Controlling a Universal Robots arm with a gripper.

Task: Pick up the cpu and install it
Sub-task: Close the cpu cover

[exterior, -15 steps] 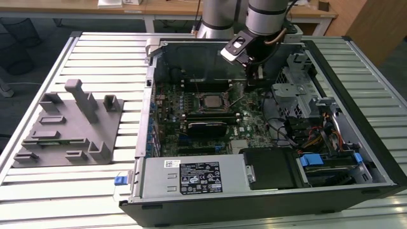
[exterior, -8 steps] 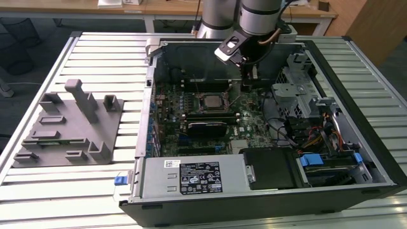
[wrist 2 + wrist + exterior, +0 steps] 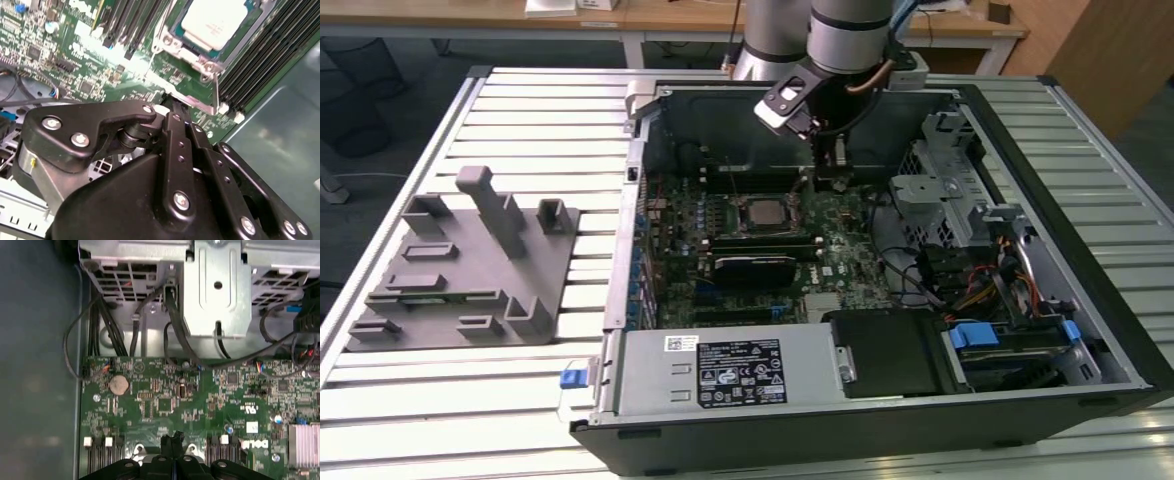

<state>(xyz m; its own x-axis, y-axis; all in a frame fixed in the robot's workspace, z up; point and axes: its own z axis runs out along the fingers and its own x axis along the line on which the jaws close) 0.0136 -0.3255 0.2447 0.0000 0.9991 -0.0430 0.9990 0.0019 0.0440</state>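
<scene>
Open computer case [image 3: 854, 440] lies on its side on the slatted table [image 3: 520, 110], with the motherboard [image 3: 165, 405] facing up.

The cpu [image 3: 215, 20] sits flat inside the metal socket frame [image 3: 200, 60], pale silver top up. In the second wrist view its far side is cut off by the picture's edge. In the exterior view it is a small pale square [image 3: 762, 212] near the middle of the board. I cannot tell whether the frame's latch is down.

The gripper [image 3: 172, 440] hangs inside the case, over the board. Its fingertips are pressed together with nothing between them (just a thin seam in the first wrist view). In the exterior view the gripper [image 3: 834, 182] is toward the exterior view's right of the cpu, apart from it and not touching. Its height above the board is hard to judge. The black linkage hides the board under it in both wrist views.

Memory slots [image 3: 260, 65] run beside the socket.

The first wrist view shows a round coin cell [image 3: 119, 384], dark cables [image 3: 100, 325] running up to a metal drive cage [image 3: 217, 290], and a finned heatsink [image 3: 302, 445] cut off at the edge.

Grey plastic block [image 3: 454, 270] with upright posts stands on the table outside the case, on the exterior view's left.
</scene>
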